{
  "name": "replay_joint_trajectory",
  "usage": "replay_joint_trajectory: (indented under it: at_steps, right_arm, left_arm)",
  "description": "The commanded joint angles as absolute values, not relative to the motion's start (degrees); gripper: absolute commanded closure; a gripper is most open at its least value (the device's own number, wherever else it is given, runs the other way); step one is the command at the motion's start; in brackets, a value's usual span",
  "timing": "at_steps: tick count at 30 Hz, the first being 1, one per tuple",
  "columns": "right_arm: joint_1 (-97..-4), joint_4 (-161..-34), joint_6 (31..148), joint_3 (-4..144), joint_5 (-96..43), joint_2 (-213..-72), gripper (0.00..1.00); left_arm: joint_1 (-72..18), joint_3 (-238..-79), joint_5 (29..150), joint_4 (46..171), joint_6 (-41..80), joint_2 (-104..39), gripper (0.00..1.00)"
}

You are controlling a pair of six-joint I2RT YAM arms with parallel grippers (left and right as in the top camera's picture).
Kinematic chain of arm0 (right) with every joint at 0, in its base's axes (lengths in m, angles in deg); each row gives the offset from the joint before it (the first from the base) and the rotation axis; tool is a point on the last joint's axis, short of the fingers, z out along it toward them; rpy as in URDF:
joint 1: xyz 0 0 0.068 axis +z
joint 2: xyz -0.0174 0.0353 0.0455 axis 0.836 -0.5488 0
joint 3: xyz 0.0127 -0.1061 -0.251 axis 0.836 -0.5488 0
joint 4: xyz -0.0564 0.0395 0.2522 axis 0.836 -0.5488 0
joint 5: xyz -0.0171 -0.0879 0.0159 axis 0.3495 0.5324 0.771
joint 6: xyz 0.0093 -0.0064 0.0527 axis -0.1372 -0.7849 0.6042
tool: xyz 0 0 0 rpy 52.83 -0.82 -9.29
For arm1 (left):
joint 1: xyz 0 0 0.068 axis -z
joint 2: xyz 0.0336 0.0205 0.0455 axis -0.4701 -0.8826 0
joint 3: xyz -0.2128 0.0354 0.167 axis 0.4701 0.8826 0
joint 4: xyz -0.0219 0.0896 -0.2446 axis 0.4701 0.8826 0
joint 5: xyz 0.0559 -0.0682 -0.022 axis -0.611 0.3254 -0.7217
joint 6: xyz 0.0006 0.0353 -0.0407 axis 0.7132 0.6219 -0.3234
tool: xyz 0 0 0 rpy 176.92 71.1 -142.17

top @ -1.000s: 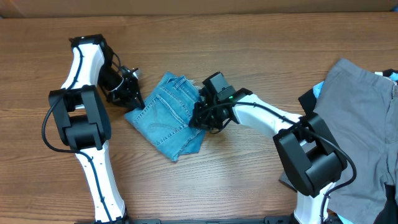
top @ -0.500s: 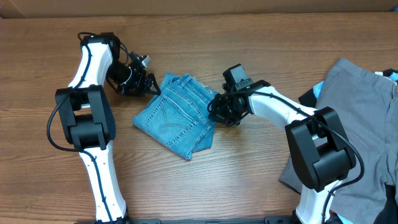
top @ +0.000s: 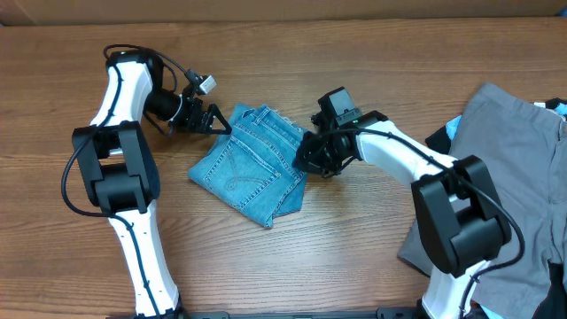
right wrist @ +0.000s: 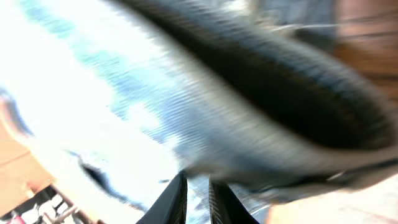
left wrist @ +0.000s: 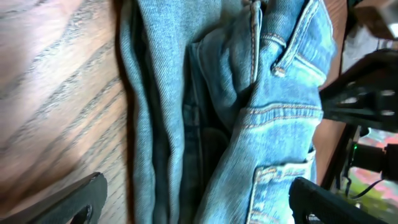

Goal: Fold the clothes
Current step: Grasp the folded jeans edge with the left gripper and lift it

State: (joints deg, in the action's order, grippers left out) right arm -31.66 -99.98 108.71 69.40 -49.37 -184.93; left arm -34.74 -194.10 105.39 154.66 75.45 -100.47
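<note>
Jeans (top: 252, 164), light-blue denim, lie folded into a compact bundle near the middle of the wooden table (top: 354, 257), with the stitched back pocket facing up. Left gripper (top: 215, 121) sits just beside the bundle's upper-left edge with its jaws spread wide and nothing between them. In the left wrist view its fingers (left wrist: 68, 199) frame the denim at the far corners, apart from the cloth. Right gripper (top: 312, 159) is at the bundle's right edge. Its jaws are nearly closed and seem to pinch a fold of denim, though the right wrist view is too blurred to be sure. Grey trousers (top: 514, 168) are heaped at the table's right end, well apart from the jeans, with a black piece (top: 438, 142) and a pale-blue piece (top: 454, 127) at their left edge.
</note>
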Motion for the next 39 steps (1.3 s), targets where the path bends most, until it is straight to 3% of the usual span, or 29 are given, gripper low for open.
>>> replay_joint_trajectory:
  at_steps: [1, 10, 22, 28, 33, 37, 39]
  right_arm:
    - [-29.62, -99.74, 108.27, 71.28, -52.47, -181.26, 0.84]
    - [-22.39, -98.01, 116.91, 70.36, -47.92, -188.56, 0.80]
    - [-23.42, -97.42, 118.48, 70.40, -54.76, -195.53, 0.86]
    - [-23.40, -97.14, 118.50, 70.40, -54.79, -195.53, 0.86]
    - [-23.42, -96.90, 118.46, 70.40, -55.27, -195.53, 0.86]
    - [-23.42, -96.96, 118.02, 70.40, -56.32, -195.51, 0.86]
    - [-23.42, -97.20, 117.85, 70.43, -57.96, -195.40, 0.88]
  left_arm:
    - [-34.69, -194.12, 102.22, 155.01, 78.95, -101.23, 0.05]
    - [-30.19, -193.88, 93.28, 152.17, 69.53, -101.27, 0.04]
    - [-26.50, -181.23, 90.94, 144.46, 62.97, -101.34, 0.09]
    - [-26.34, -175.37, 97.00, 141.51, 63.91, -101.34, 0.32]
    - [-26.30, -175.33, 101.26, 144.52, 66.95, -101.34, 0.65]
    - [-26.28, -175.61, 104.21, 147.89, 71.50, -101.34, 0.71]
    - [-26.41, -176.55, 105.43, 149.86, 72.72, -101.34, 0.84]
